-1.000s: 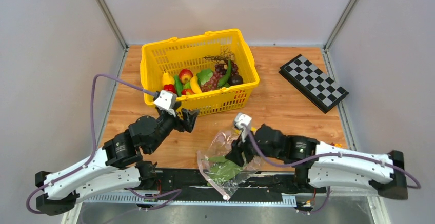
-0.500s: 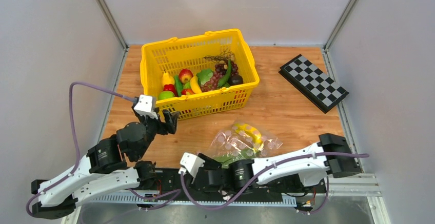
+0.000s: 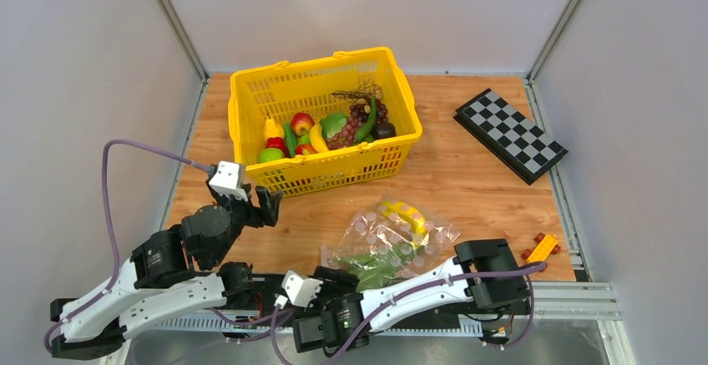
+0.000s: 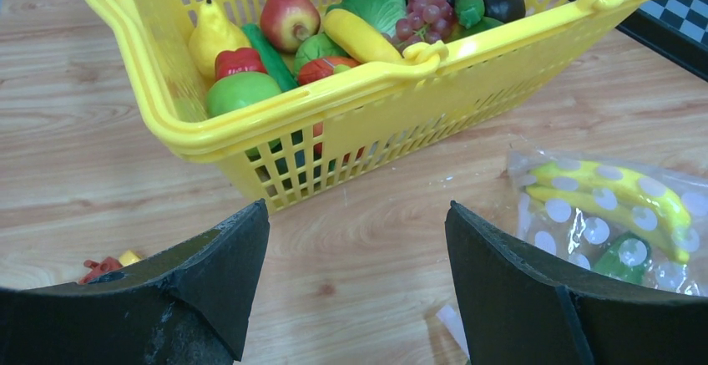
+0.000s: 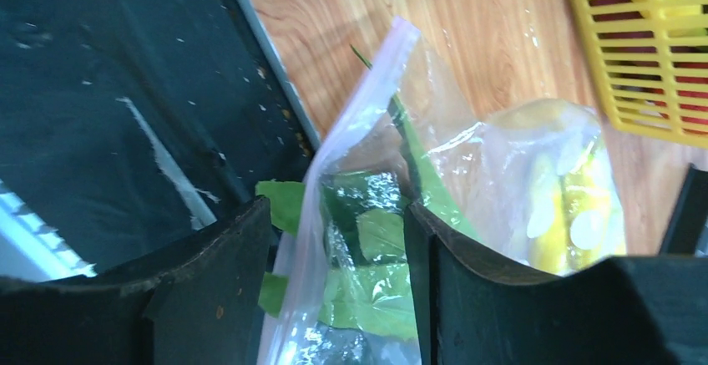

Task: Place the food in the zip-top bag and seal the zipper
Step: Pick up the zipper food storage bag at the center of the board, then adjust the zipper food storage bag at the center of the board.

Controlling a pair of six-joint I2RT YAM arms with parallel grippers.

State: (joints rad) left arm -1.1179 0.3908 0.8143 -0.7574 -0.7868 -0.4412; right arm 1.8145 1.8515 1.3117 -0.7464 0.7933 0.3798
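free: we see bare table (image 3: 476, 185) between basket (image 3: 351, 169) and zip-top bag (image 3: 388, 235) | blocked: basket back-left, chessboard (image 3: 509, 135) back-right, bag at near edge

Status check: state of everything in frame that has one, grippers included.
left gripper: open, empty, facing the basket.
right gripper: open, zipper edge between its fingers, not clamped.
zip-top bag: lying on the table, bananas and leafy greens inside.
zipper: sealed or not, cannot tell.
basket: upright, holding toy fruit and vegetables.
chessboard: closed, lying flat.
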